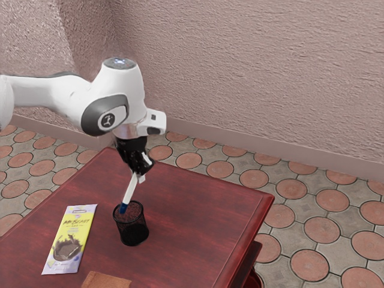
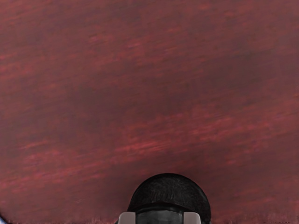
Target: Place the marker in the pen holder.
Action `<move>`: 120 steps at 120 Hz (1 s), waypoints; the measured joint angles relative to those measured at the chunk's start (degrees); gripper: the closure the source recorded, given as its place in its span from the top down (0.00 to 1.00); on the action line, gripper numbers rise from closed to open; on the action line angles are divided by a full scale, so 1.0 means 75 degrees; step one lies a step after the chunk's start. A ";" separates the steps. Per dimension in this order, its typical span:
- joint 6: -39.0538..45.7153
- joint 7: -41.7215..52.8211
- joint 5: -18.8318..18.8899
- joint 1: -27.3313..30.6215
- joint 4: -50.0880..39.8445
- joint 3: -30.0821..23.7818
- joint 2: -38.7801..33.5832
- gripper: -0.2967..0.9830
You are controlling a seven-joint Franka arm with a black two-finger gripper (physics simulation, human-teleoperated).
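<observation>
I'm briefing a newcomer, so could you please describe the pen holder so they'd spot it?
On the dark red table, look below the gripper. The pen holder is the round black mesh cup there. It stands upright with an open top, unlike the flat yellow-and-lilac packet beside it.

The white arm is extended from the exterior view's left, its forearm held nearly level. The wrist is bent so that the hand is pointed downward, and a short white housing is set out from it toward the exterior view's right. Below, the black end effector is held above the tabletop, its lower part slanted slightly toward the exterior view's right. Its 2 fingers are closed in a grip. In the wrist view, 2 gray fingertips are seen side by side, kept apart by a narrow gap.
</observation>
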 joint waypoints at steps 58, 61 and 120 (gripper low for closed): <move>0.0351 -0.0239 -0.0061 0.0019 -0.0114 -0.0015 0.0186 0.19; 0.0369 -0.0246 -0.0058 0.0051 -0.0073 -0.0020 0.0218 0.19; 0.0351 -0.0060 -0.0194 0.0444 0.0184 0.0020 0.0388 0.61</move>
